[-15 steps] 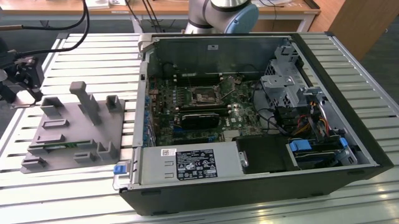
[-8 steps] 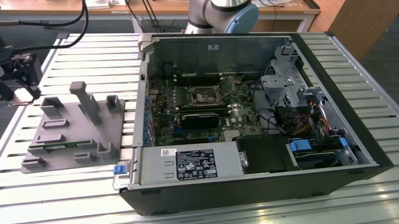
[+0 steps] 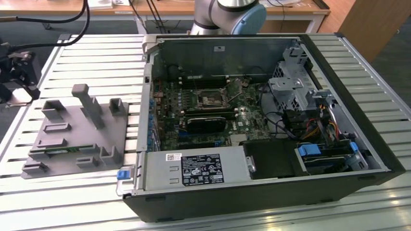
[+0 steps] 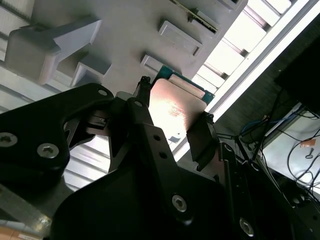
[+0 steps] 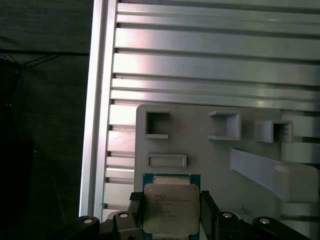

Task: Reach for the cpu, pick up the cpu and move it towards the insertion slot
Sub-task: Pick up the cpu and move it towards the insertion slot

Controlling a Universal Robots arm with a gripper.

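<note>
Your gripper (image 5: 170, 212) is closed on the cpu (image 5: 170, 206). In the first wrist view one black finger (image 5: 207, 210) presses each of two opposite edges, and the silvery top faces the camera between them. The second wrist view gives the same hold from the other side: the cpu (image 4: 175, 112) sits clamped across the gripper (image 4: 172, 120), with its green rim poking out past the fingertips.

Just beyond the chip you see the grey fixture tray (image 5: 200, 155) with its square pockets and raised blocks. The cpu hangs over the tray's edge nearest the table's side rail. Under the tray runs the slatted aluminium table (image 5: 200, 60).

Farther off, in the exterior view, that tray (image 3: 70, 130) lies on the table (image 3: 83, 53) to the exterior view's left of the open computer case (image 3: 257, 197). The insertion slot (image 3: 211, 99) sits on the motherboard inside the case, well apart from the tray where you are holding the cpu.
</note>
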